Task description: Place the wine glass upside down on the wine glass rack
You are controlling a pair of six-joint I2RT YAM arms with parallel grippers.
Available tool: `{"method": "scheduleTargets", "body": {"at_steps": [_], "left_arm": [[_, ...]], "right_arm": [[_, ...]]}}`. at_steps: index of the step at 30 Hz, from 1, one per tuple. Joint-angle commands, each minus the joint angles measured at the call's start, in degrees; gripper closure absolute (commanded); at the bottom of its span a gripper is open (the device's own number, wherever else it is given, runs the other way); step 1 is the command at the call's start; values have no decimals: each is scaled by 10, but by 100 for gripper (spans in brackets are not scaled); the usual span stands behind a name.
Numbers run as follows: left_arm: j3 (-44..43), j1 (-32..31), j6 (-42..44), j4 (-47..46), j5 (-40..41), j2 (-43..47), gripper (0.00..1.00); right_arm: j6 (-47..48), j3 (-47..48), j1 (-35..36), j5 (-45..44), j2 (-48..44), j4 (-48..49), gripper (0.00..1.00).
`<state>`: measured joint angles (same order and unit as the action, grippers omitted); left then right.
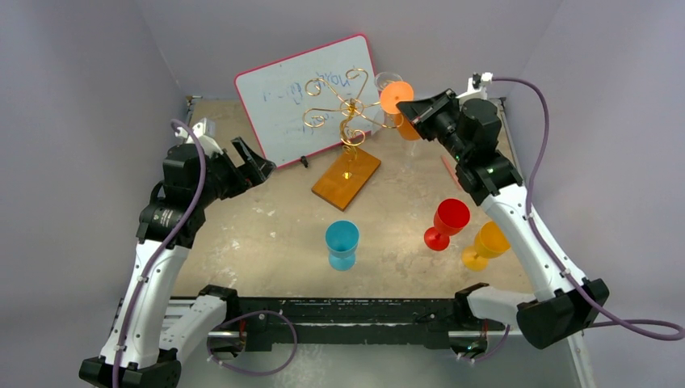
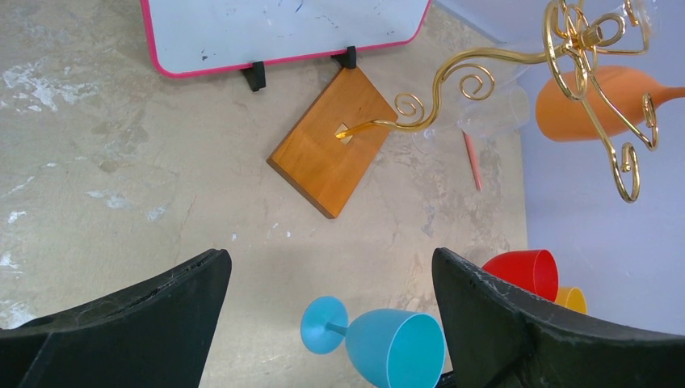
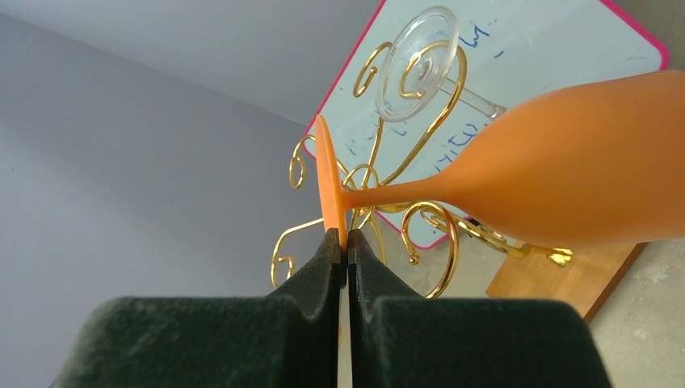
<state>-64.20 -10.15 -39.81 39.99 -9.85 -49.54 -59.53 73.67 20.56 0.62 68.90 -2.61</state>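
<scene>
The gold wire wine glass rack (image 1: 349, 110) stands on its orange-brown wooden base (image 1: 346, 179) at the back middle. My right gripper (image 1: 410, 110) is shut on the rim of the foot of an orange wine glass (image 1: 397, 97), held foot up and tilted against the rack's right scroll arms. In the right wrist view the gripper (image 3: 346, 242) pinches the thin foot, and the stem and bowl (image 3: 565, 170) cross the gold scrolls (image 3: 428, 222); I cannot tell whether they touch. A clear glass (image 3: 416, 65) hangs on the rack. My left gripper (image 1: 254, 166) is open and empty, left of the base.
A pink-framed whiteboard (image 1: 307, 97) leans behind the rack. A blue glass (image 1: 342, 242), a red glass (image 1: 447, 222) and a yellow-orange glass (image 1: 485, 245) stand upright near the front. In the left wrist view the blue glass (image 2: 396, 343) sits between the open fingers' line of sight.
</scene>
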Motion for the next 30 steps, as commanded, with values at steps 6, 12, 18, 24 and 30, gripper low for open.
{"method": "scheduleTargets", "body": {"at_steps": [6, 12, 18, 24, 30], "left_arm": [[-22, 0, 14, -6, 3, 5, 6], [-20, 0, 14, -5, -1, 2, 6], [-21, 0, 18, -5, 0, 0, 6], [-19, 0, 23, -3, 2, -3, 6], [6, 0, 22, -11, 5, 0, 6]], "right_arm": [[-2, 12, -2, 40, 9, 37, 100], [-1, 3, -2, 66, 18, 62, 100], [13, 20, -2, 108, 42, 65, 100], [21, 22, -3, 112, 44, 59, 100], [38, 25, -3, 131, 45, 51, 100]]}}
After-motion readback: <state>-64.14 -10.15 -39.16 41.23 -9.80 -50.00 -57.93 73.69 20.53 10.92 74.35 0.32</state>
